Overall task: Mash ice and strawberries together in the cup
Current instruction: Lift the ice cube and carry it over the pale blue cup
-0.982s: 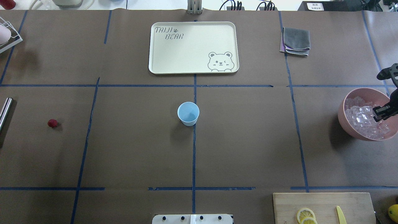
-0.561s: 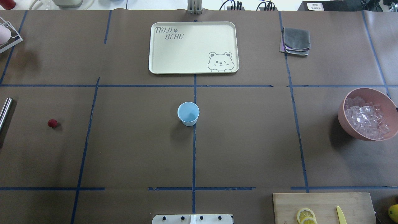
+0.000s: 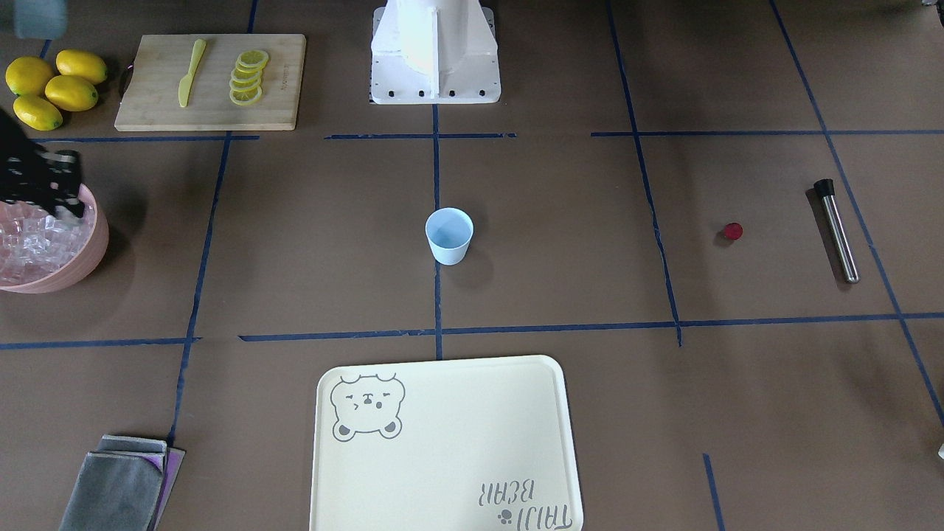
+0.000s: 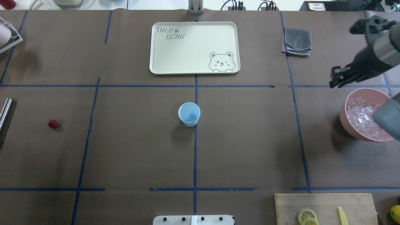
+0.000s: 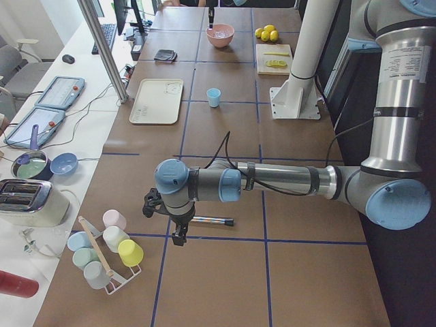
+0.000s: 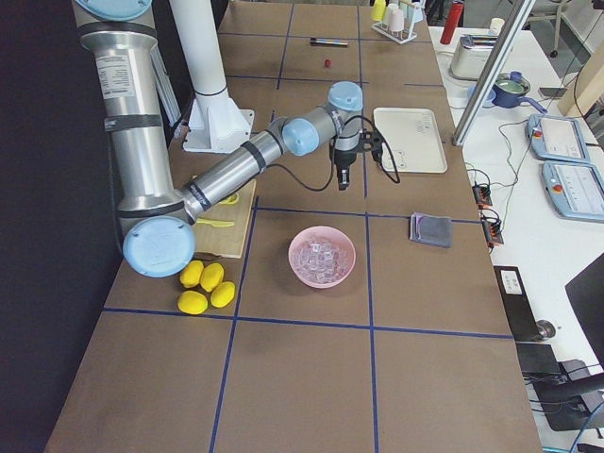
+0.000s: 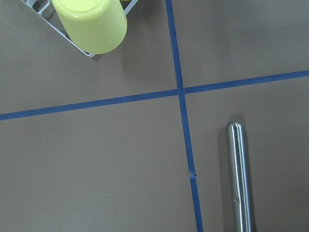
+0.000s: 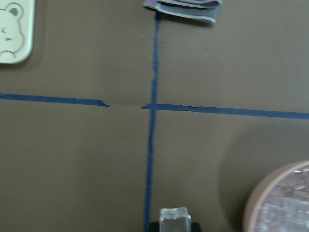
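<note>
The small pale blue plastic cup (image 4: 189, 114) stands at the middle of the bench (image 4: 131, 150). Far to the cup's right, the right tool (image 4: 334, 82) is clamped on one clear glassy ice cube (image 8: 174, 220), beside the round pink bowl (image 4: 342, 120) of ice (image 4: 359, 117). The small glossy red strawberry (image 4: 52, 123) lies far to the cup's left. Farther left hangs the left tool (image 5: 177, 238); it is wide apart.

One cup (image 4: 189, 114), one strawberry (image 4: 52, 123), one pink bowl (image 4: 345, 125), one tray (image 4: 187, 47), one cutting board (image 3: 147, 103), one knife (image 3: 190, 72) and one metal rod (image 3: 838, 230) are sitting on the tabletop (image 4: 250, 140). Four lemons (image 3: 71, 92) are lying together. The ice (image 6: 321, 255) is heaping up, too many cubes to count.
</note>
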